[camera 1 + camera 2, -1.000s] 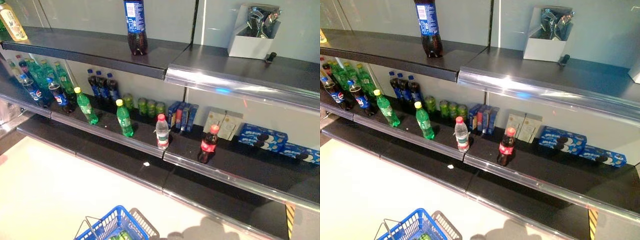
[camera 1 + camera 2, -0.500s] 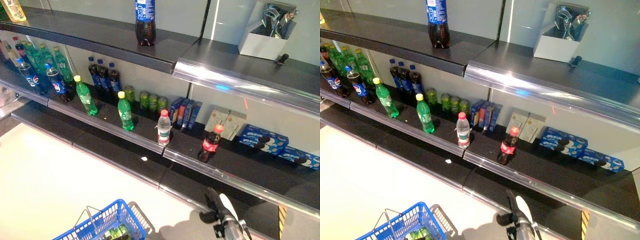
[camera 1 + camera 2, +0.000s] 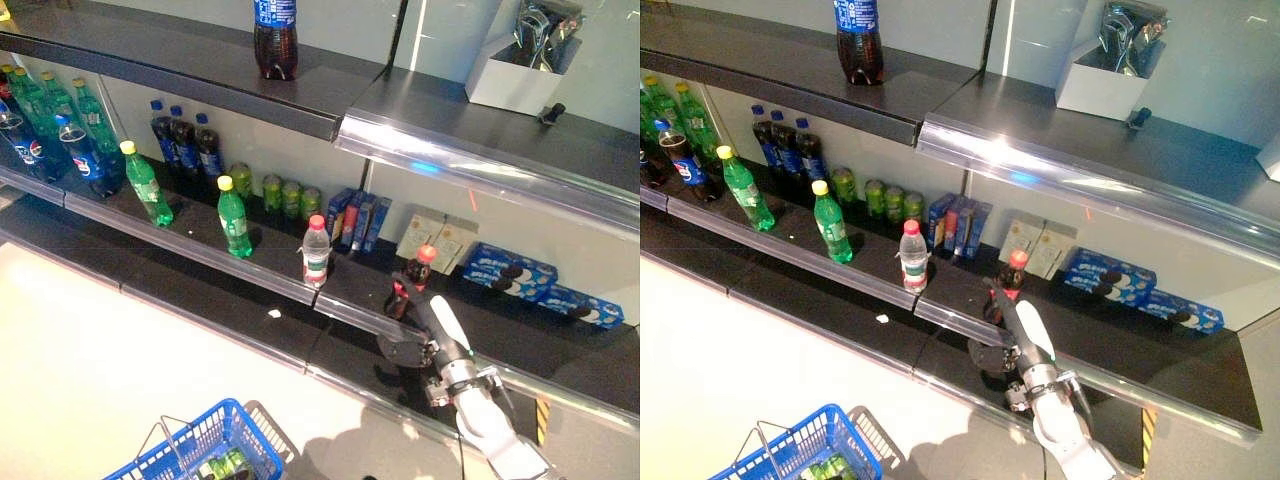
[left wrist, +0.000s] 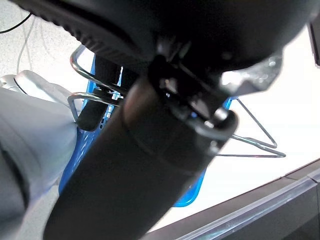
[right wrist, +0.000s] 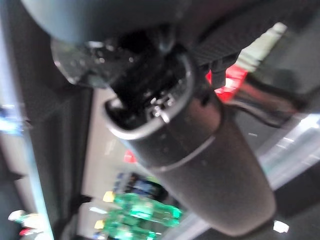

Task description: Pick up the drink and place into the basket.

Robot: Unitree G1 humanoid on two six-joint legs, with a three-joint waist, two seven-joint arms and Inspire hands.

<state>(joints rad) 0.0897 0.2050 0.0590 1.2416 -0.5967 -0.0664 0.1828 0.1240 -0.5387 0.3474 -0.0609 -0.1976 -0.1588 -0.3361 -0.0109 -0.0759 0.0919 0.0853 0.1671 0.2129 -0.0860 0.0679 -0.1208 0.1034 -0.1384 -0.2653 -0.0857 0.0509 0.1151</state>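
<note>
reaching at the red-capped cola bottle [image 3: 414, 275] on the shelf [image 3: 250, 262], right hand [image 3: 418, 312] with fingers extended, not grasping; left wrist view alone shows left hand [image 4: 150, 130] at the blue basket's [image 4: 87, 150] handle, grip unclear

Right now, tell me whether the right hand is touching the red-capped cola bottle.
Cannot tell. In both eye views the right hand overlaps the cola bottle; no view shows contact or gap.

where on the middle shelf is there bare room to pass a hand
Bare patches: between the water bottle and cola bottle, where the right hand reaches, and in front of the cookie boxes. Crowded: the far-left bottles and the cans.
</note>
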